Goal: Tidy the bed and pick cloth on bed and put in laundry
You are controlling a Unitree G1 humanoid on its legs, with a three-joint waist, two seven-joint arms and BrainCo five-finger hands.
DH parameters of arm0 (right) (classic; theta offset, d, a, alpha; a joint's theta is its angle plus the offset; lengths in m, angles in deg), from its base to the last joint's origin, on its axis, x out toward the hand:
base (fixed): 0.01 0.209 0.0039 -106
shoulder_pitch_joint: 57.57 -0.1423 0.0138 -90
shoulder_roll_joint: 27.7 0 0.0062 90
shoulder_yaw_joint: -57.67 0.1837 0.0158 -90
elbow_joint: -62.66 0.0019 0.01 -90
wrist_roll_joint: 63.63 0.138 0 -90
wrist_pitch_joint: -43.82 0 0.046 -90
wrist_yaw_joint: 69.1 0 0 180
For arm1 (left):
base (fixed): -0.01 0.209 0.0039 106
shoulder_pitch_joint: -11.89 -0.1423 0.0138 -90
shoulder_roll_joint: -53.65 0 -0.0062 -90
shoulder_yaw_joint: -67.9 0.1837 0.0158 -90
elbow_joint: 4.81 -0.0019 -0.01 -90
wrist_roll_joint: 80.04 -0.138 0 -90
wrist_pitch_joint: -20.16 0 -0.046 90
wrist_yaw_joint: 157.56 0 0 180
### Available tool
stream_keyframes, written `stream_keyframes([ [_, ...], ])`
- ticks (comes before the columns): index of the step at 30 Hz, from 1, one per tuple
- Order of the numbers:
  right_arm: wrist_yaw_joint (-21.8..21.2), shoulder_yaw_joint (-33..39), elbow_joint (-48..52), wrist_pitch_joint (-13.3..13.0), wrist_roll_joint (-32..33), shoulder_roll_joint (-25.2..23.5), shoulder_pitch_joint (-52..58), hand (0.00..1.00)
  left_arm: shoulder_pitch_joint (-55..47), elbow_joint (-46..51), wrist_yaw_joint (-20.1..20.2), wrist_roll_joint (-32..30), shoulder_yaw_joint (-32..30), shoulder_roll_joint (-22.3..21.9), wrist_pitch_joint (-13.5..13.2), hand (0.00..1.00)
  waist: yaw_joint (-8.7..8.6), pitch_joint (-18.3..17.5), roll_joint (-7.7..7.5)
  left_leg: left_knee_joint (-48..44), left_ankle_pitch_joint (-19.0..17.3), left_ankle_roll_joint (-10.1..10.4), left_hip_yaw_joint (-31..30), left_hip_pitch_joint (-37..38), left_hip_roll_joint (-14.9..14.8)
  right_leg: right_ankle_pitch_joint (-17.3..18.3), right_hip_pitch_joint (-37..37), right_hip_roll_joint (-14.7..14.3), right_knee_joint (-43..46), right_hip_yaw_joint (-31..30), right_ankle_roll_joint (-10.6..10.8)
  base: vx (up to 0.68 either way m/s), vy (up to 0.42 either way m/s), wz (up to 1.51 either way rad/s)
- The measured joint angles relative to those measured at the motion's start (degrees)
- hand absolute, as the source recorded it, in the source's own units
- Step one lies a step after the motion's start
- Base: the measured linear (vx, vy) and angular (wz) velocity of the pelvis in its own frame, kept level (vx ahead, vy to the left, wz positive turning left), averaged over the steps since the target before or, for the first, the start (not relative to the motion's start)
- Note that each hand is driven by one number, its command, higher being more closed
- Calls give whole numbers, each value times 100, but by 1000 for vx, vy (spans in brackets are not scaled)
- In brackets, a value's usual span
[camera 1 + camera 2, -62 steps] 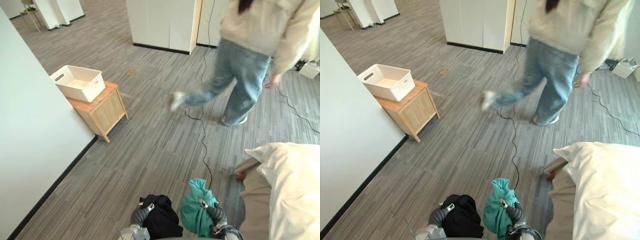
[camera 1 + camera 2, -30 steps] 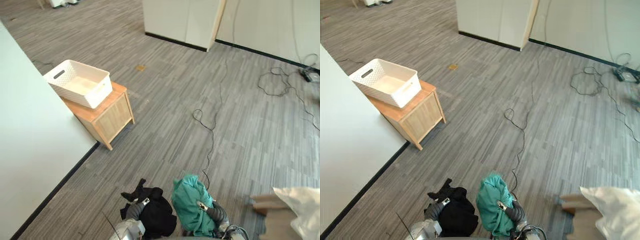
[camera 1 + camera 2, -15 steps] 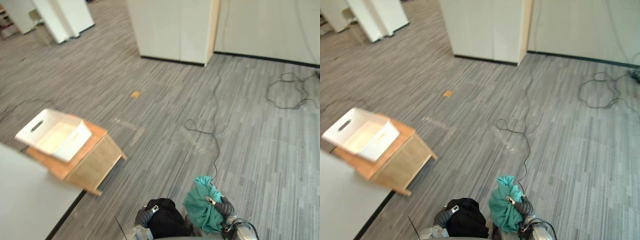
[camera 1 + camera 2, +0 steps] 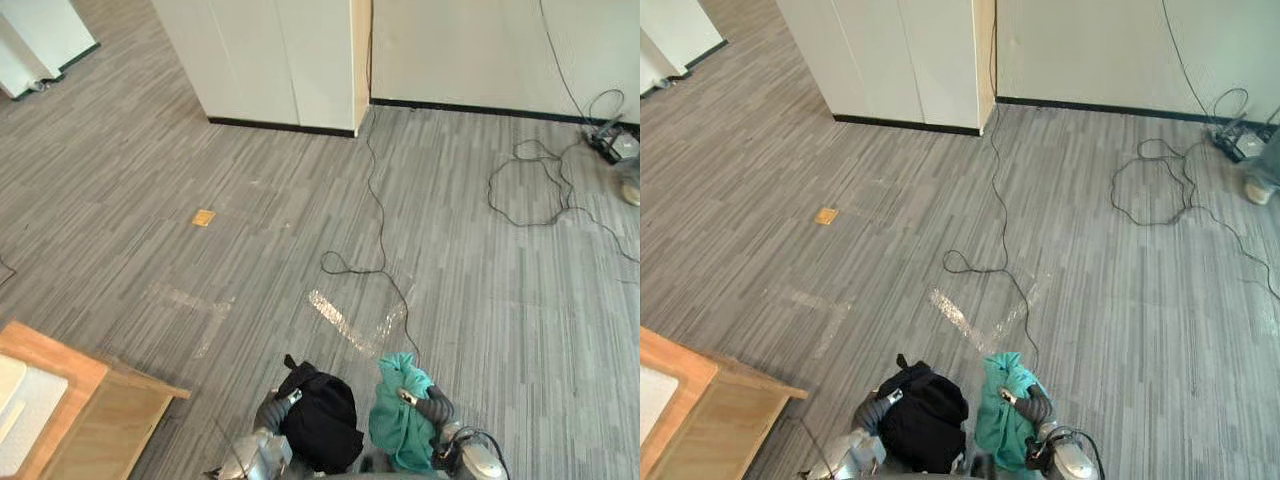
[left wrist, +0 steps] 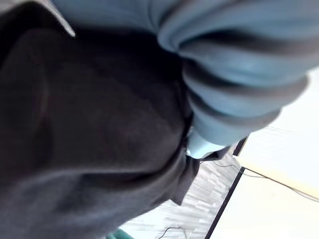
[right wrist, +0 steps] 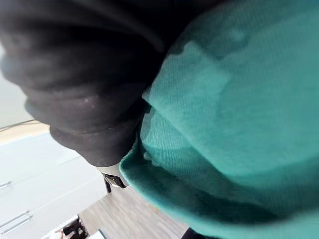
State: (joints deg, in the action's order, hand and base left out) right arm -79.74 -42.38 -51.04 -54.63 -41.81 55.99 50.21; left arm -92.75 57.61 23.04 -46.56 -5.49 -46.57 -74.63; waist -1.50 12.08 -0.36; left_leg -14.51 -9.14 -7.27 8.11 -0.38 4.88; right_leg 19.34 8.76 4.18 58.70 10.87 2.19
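Your left hand (image 4: 270,413) is clenching its fingers on the black cloth (image 4: 322,420), your right hand (image 4: 433,408) on the teal cloth (image 4: 398,430); you are holding both side by side above the floor (image 4: 500,300).

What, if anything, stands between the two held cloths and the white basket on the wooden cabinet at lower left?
Nothing visible does. The left hand grips the black cloth and the right hand the teal cloth; bare floor lies between them and the wooden cabinet bearing the white basket.
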Motion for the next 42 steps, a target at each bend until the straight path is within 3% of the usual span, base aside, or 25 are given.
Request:
stream_keyframes([
  [2,-93,-1,81,-10,1,-47,128,100,-3,-9,-108,254,17,-128,24,100,-77,30,191,113,-211,240,-622,391,-364,37,379,48,-838,-170,-17,709,-227,148],
  [3,-181,-15,254,-13,6,-82,247,100,11,-83,-149,344,8,-161,3,100,-112,-32,230,113,-363,490,-1135,410,-643,-146,731,56,-1994,-546,203,682,-314,182],
  [4,-220,-2,362,-30,7,-110,318,100,38,-177,-132,362,1,-147,-43,100,-126,-47,175,32,-475,673,-1304,384,-657,-319,803,120,-2540,-817,408,691,-369,203],
  [5,-247,-6,594,-80,6,-227,547,100,73,-337,-65,362,-35,-35,-124,100,-97,-64,-75,-303,-798,1001,-1644,313,-662,-1132,735,421,-3615,-1245,636,640,-472,172],
  [6,-287,14,620,-78,2,-208,557,100,206,-527,-121,375,-157,-169,-113,100,11,-15,66,-786,-990,1121,-1795,278,-933,-1266,570,427,-3197,-750,281,599,-463,154],
  [8,-347,-4,765,-6,-87,-74,505,100,159,-507,-235,619,-218,-318,-110,100,35,-79,140,-1248,-681,1111,-1591,95,-1135,-835,312,446,-3065,-285,104,497,-432,131],
  [9,-389,-3,857,-9,-162,42,432,100,109,-507,-208,836,-295,-461,-108,100,12,-67,243,-2020,-448,1474,-1385,-243,-1291,-586,-49,480,-3115,157,-17,477,-393,146],
  [10,-403,-3,837,-2,-165,84,392,100,86,-514,-191,887,-306,-489,-106,100,12,-58,262,-2417,-427,1511,-1211,-412,-1390,-541,-213,484,-3170,328,-42,445,-363,161],
  [12,-453,38,781,28,-180,238,293,100,53,-431,-173,971,-342,-498,-123,100,99,-64,231,-3536,-511,1361,253,-929,-1814,-523,-1113,508,-3850,1271,-87,392,-311,161],
  [13,-458,85,782,27,-173,238,293,100,49,-410,-173,972,-351,-497,-118,100,101,-65,195,-3488,-551,1294,535,-931,-1816,-529,-1294,525,-4008,1449,-87,406,-321,173],
  [15,-444,230,791,27,-161,260,282,100,-15,-310,-162,962,-369,-512,-48,100,100,-85,149,-2724,-636,1206,1329,-815,-1598,-552,-1809,516,-4397,2110,-46,303,-227,161],
  [17,-410,316,805,100,-159,262,143,100,-126,-107,-136,961,-387,-546,60,100,124,-88,156,-1269,-594,1089,1888,-761,-1065,-550,-2023,494,-4496,2766,-43,245,-93,163],
  [18,-386,321,824,131,-158,260,117,100,-151,-56,-113,958,-388,-559,81,100,145,-89,156,-803,-492,924,2117,-759,-896,-550,-2047,489,-4491,2930,-42,267,-54,149],
  [21,-198,299,831,271,-141,251,29,100,-222,80,-36,951,-431,-611,85,100,338,-128,187,690,320,2,3007,-655,-573,-435,-2238,359,-4435,3264,151,169,39,106],
  [23,-191,286,801,264,-50,231,-80,100,-217,-37,49,873,-631,-716,46,100,414,-306,81,754,444,-262,2916,-583,-463,-493,-2193,556,-3945,3237,406,280,109,52],
  [25,-188,281,798,225,133,113,-154,100,-215,-58,54,722,-742,-699,29,100,398,-390,63,762,325,-226,2707,-477,-409,-727,-1758,957,-2599,3023,333,375,153,52],
  [26,-188,283,783,208,239,26,-147,100,-213,-60,55,618,-734,-620,-9,100,363,-411,-59,785,262,-224,2456,-430,-296,-965,-1364,1325,-1565,2863,-85,488,162,92],
  [27,-186,286,714,201,264,-56,-100,100,-206,-63,54,507,-700,-489,-23,100,284,-416,-203,808,206,-224,2160,-329,-174,-1062,-903,1567,-462,2461,-264,419,104,108],
  [29,-89,286,681,202,291,-99,148,100,-199,-178,39,277,-577,-307,-55,100,130,-401,-193,886,195,-185,1594,-34,-149,-944,-380,1319,149,1601,-73,413,53,162],
  [31,59,269,708,183,366,-166,478,100,-218,-235,21,170,-524,-197,-81,100,67,-358,-113,963,145,-89,1108,303,-147,-670,50,1079,-58,1007,98,413,15,157],
  [34,105,220,711,46,510,-297,773,100,-218,-233,7,146,-407,-60,-139,100,-44,-320,-29,1013,18,121,421,632,-267,-442,711,662,-1992,235,170,434,-64,116],
  [36,192,223,703,-65,705,-373,826,100,-233,-236,10,-36,-219,96,-108,100,-78,-262,-34,1012,-168,301,118,893,-351,-1273,1003,577,-4188,-149,375,414,-139,73],
  [39,269,223,715,-139,748,-409,859,100,-336,-234,10,-73,-146,266,-109,100,-64,-184,-228,662,-882,603,-77,1354,-322,-1819,1272,706,-5025,-406,795,407,-201,40],
  [41,319,266,748,-139,780,-391,854,100,-471,-237,-7,-185,-87,323,-118,100,-84,-244,-204,327,-1370,589,-123,1523,-404,-1990,1471,712,-4680,-529,590,586,-259,23],
  [42,350,278,731,-124,802,-230,860,100,-655,-283,-72,-213,-87,200,-100,100,-131,-430,124,226,-1489,753,-139,1583,-703,-1966,1553,431,-4195,-379,345,698,-275,37],
])
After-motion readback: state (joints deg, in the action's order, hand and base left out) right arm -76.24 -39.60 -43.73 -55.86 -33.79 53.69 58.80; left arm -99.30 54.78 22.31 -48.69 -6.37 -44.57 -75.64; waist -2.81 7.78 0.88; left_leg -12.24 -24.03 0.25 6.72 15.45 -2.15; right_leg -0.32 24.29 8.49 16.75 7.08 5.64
